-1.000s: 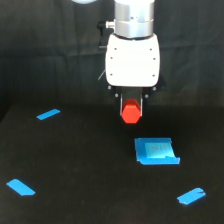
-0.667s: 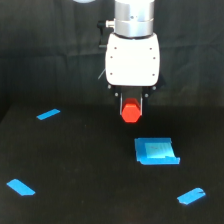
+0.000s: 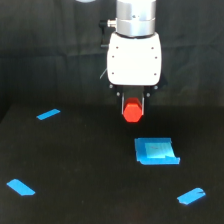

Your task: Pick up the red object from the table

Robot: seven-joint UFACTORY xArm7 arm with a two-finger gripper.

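Note:
The red object [image 3: 132, 111], a small stubby red-orange block, sits between the two dark fingers of my gripper [image 3: 133, 109], which is shut on it. It hangs under the white wrist housing [image 3: 134, 59], and appears to be a little above the black table [image 3: 90, 165]. This is near the middle of the exterior view, towards the back of the table. The fingers hold the sides of the block.
A light-blue flat square piece [image 3: 156, 151] lies just in front of the gripper and towards the exterior view's right. Blue tape strips lie at the back left [image 3: 48, 114], front left [image 3: 20, 187] and front right [image 3: 191, 196]. A black curtain hangs behind.

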